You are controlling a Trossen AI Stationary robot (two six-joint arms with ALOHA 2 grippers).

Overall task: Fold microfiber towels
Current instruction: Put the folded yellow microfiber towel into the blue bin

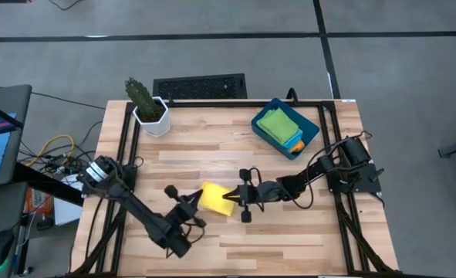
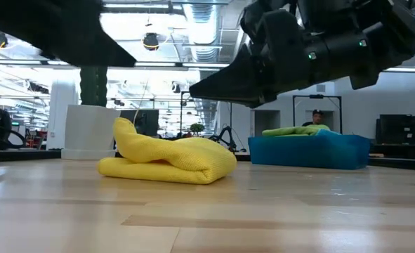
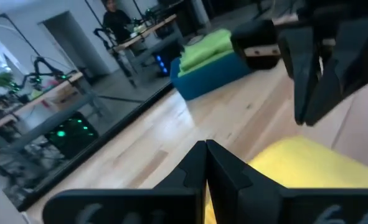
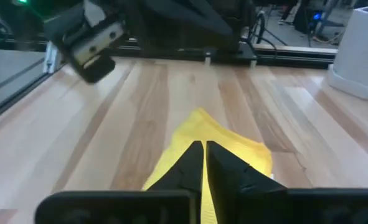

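Right end effector covers the yellow towel's edge.

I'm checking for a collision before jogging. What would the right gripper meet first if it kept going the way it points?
Most likely the yellow towel: the right gripper, shut, points across it toward the left gripper beyond. How high it rides above the towel is unclear.

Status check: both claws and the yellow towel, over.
Left claw shut, at the yellow towel's left edge. Right claw shut at its right edge. Towel folded, on the table. Nothing in the way.
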